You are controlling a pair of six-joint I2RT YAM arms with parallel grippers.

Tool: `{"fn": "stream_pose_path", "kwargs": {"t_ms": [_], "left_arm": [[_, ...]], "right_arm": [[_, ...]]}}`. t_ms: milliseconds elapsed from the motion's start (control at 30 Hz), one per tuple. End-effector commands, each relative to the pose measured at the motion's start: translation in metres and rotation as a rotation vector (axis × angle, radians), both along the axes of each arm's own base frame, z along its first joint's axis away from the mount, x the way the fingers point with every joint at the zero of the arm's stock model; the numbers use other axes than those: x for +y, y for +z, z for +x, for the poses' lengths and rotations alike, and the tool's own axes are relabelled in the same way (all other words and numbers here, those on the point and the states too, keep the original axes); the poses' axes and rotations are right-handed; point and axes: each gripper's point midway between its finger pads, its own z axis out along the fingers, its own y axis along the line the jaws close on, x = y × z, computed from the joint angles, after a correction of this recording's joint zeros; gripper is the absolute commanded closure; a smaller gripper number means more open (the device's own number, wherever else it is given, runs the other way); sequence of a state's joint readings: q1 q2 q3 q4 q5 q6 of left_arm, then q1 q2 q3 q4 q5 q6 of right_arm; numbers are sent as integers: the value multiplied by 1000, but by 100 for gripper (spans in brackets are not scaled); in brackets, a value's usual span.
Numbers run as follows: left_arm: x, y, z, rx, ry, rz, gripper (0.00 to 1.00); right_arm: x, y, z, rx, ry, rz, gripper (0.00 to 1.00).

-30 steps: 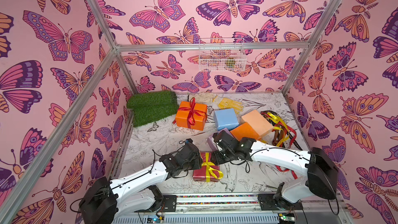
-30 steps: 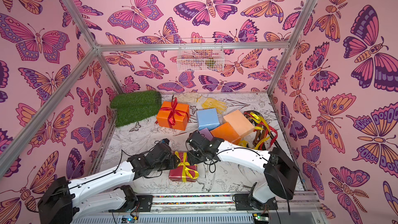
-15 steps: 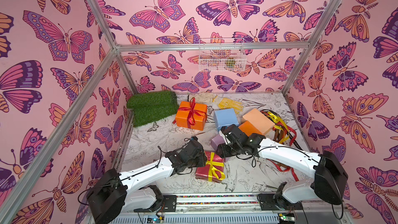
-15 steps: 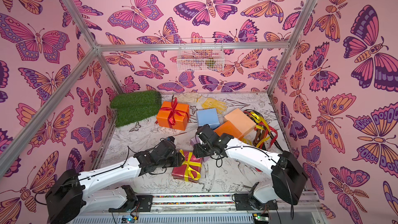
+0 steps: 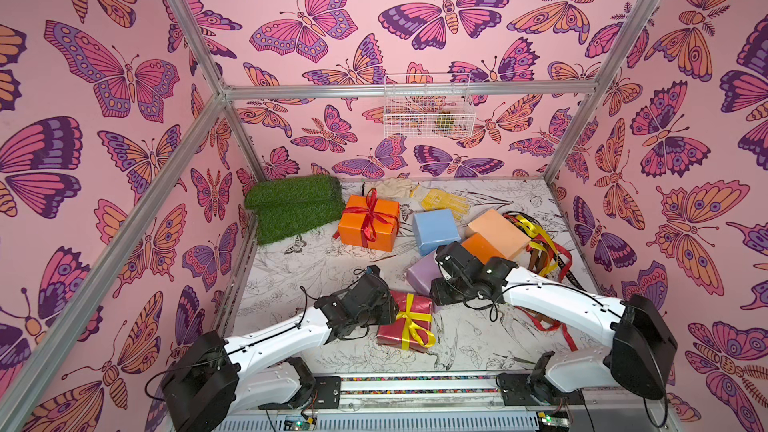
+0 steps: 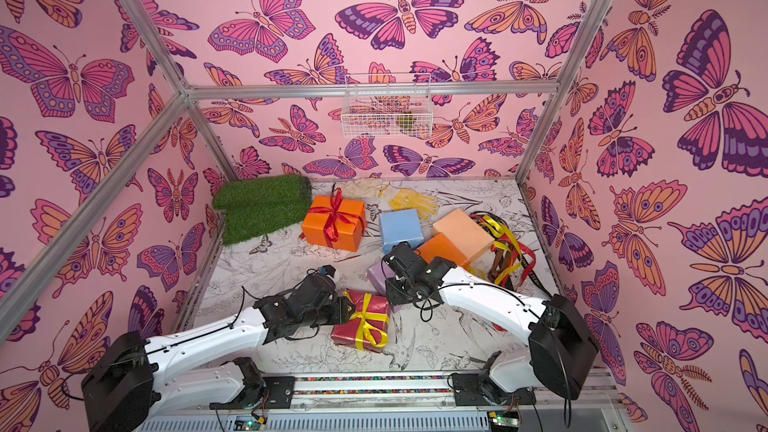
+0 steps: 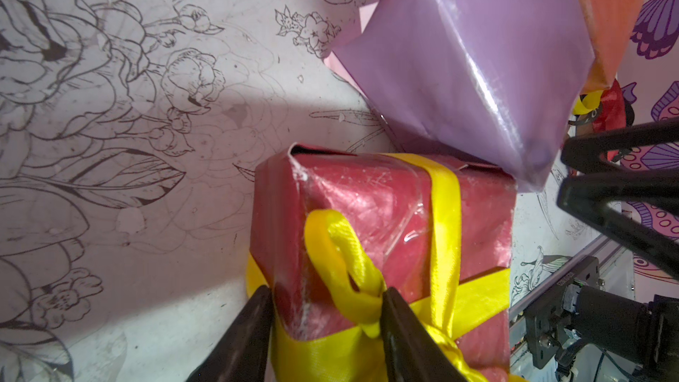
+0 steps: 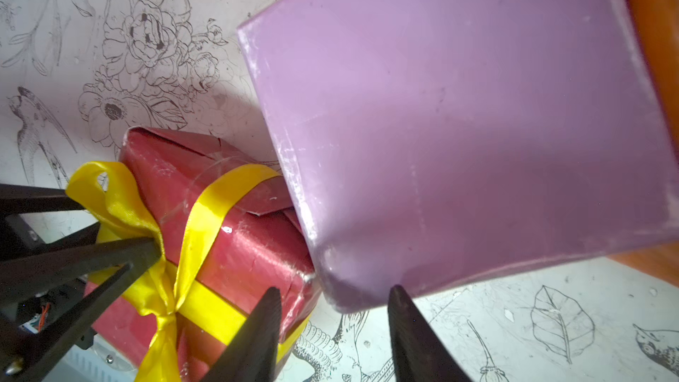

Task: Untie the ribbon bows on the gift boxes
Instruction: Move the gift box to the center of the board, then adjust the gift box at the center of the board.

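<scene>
White left arm [image 5: 282, 332] low at bow [image 5: 409, 317]

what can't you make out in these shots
- Left gripper: whether it pinches the yellow bow; the knot runs off the left wrist view's edge.
- Lilac box: mostly under the right arm in both top views.
- Greenish thing in the wire basket: too small in both top views.
</scene>
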State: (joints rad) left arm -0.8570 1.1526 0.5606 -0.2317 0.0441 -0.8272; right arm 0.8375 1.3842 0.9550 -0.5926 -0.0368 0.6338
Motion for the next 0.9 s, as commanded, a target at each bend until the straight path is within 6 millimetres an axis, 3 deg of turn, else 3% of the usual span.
{"fn": "stream_pose_path", "kwargs": {"t_ms": [0, 400, 600, 867], "left_arm": [[6, -15, -10, 36, -30, 43, 50], [11, -14, -17, 28, -37, 23, 50], [7, -19, -19, 58, -60, 30, 50], [13, -18, -22, 51, -44, 23, 50]], "right_arm": [[-7, -3, -2, 8, -48, -1, 51], [-6, -19, -1, 46, -72, -14, 46], [2, -26, 16, 38, -86, 15, 45], [13, -17, 43, 5, -82, 102, 45]]}}
